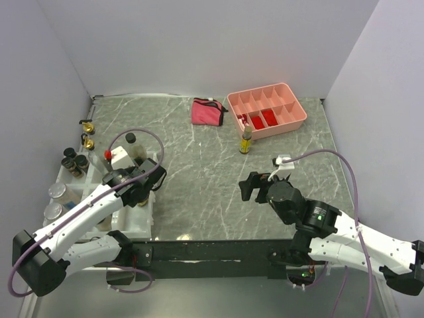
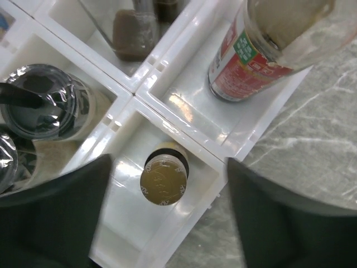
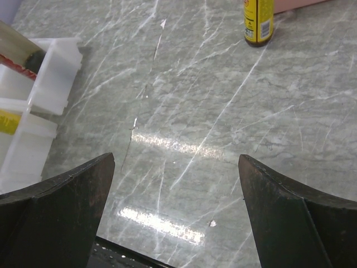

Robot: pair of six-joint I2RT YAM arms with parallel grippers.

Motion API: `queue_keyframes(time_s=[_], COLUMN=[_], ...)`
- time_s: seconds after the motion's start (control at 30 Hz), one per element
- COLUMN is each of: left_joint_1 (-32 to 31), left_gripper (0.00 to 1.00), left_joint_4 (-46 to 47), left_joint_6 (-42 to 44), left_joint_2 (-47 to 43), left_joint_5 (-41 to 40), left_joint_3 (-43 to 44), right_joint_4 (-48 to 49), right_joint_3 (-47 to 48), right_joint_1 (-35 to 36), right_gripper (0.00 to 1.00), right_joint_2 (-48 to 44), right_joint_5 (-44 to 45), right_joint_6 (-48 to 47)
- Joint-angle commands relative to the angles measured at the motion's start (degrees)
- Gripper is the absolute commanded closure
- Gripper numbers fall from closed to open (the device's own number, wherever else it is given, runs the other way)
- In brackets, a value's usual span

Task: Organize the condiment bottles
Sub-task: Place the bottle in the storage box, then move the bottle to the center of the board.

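Small yellow bottle [image 1: 246, 141] stands upright just near of the pink tray [image 1: 299, 123], directly beyond the closer right gripper [image 1: 256, 188], wide open and empty; the left gripper [image 2: 168, 163], also open and empty, hangs over a gold-capped bottle [image 2: 163, 181] in the white organiser [image 2: 187, 129].

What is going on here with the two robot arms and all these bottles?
The left gripper, open and empty, hangs over the white plastic compartment rack, directly above a small gold-capped bottle standing in one compartment. The right gripper is also open and empty, above the grey marble tabletop. One small yellow bottle stands on the table next to the pink compartment tray, outside the rack.
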Motion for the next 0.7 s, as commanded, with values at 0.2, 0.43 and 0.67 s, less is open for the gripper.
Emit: queue_keyframes(time_s=[0.2, 0.43, 0.67], left_joint_1=[0.2, 0.29, 0.2], left_gripper=[0.0, 0.01, 0.01], left_joint_4=[-2.98, 13.08, 38.04], left_joint_6=[5.61, 21.16, 40.51], left_joint_2=[1.95, -0.86, -9.03], left_joint_5=[-1.2, 7.49, 29.9], left_joint_3=[9.69, 10.58, 2.59], right_joint_4=[0.9, 1.42, 2.91], right_joint_3=[1.72, 10.5, 19.04], right_joint_1=[-1.81, -18.92, -30.36], right_gripper=[0.0, 0.0, 0.0], right_joint_2=[0.93, 9.7, 20.87], right_joint_5=[-0.48, -13.37, -16.56], right_joint_6=[2.31, -5.16, -7.71])
